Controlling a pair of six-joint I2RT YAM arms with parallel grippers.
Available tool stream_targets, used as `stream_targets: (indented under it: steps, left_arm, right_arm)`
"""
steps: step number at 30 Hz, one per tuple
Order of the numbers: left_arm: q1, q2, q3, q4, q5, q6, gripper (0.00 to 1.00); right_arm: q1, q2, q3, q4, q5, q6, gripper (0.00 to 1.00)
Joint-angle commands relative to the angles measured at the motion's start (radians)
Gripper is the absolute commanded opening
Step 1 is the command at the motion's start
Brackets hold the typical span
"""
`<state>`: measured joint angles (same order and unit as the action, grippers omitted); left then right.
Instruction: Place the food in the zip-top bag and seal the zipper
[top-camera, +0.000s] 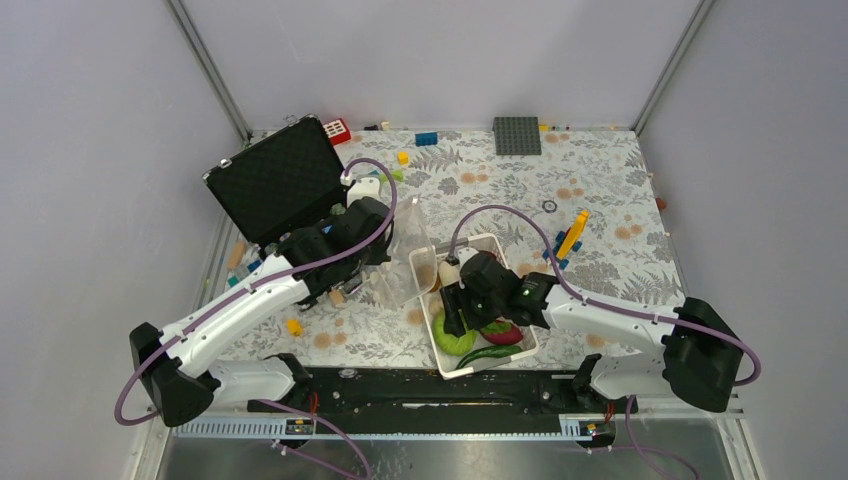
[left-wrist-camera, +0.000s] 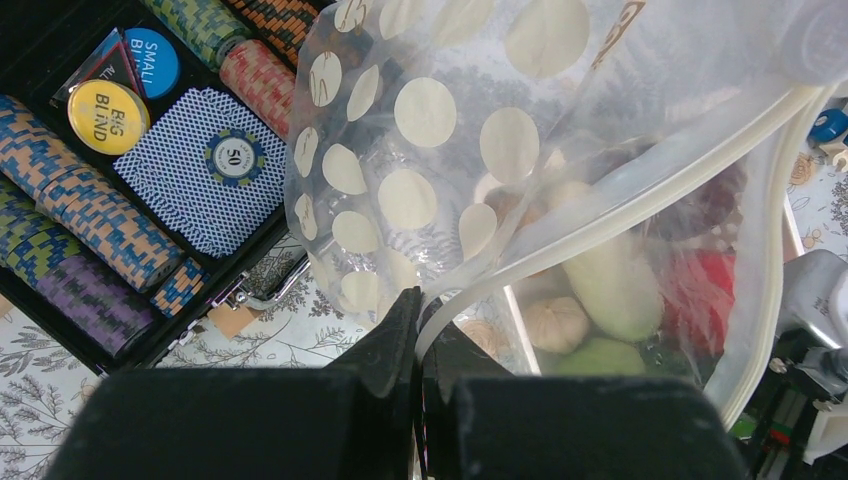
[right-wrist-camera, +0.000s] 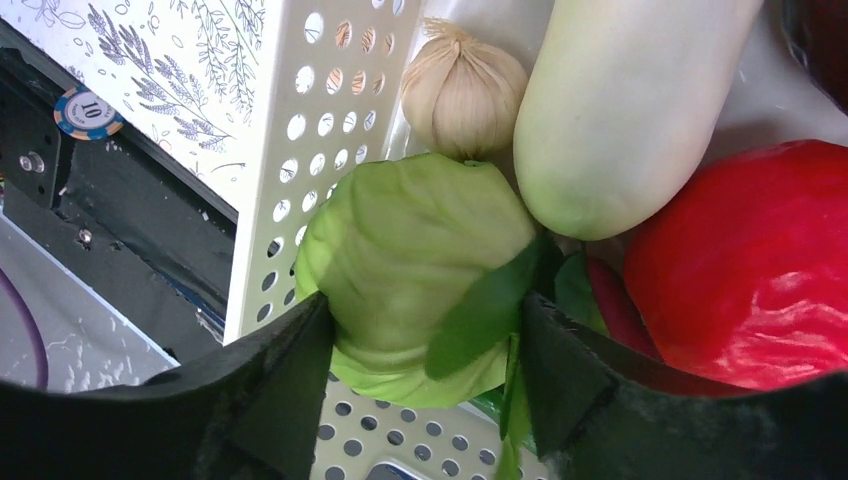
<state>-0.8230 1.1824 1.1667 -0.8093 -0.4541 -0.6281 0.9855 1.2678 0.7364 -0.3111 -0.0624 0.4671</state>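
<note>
Cabbage (right-wrist-camera: 400, 240) hemmed by garlic (right-wrist-camera: 465, 90), radish (right-wrist-camera: 620, 110), tomato (right-wrist-camera: 750, 280); basket wall (right-wrist-camera: 290, 150) alongside

One cabbage (right-wrist-camera: 410, 260), one radish (right-wrist-camera: 620, 110), one garlic bulb (right-wrist-camera: 465, 90), one tomato (right-wrist-camera: 750, 260) and one green pepper (top-camera: 487, 354) are sharing one white basket (right-wrist-camera: 290, 150) beside one zip-top bag (left-wrist-camera: 440, 110).

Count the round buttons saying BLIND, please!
2: the yellow button and the blue button beside it, both in the case. The bag may hide more.
</note>
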Motion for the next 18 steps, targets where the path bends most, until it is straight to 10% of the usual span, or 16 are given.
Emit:
stream_targets:
  steps: [1,7,18]
  left_arm:
    - [0.007,0.005,-0.002,0.04,0.012,0.006,0.0]
    - [0.007,0.005,-0.005,0.041,0.019,0.004,0.0]
    - [0.007,0.007,-0.003,0.051,0.025,0.004,0.0]
  right_arm:
    - [0.011,0.052,0.007,-0.032,0.009,-0.038,0.58]
    - [0.012,0.033,0.003,0.001,0.004,-0.041,0.11]
    - [0.01,-0.192,0.03,-0.077,0.119,-0.175,0.03]
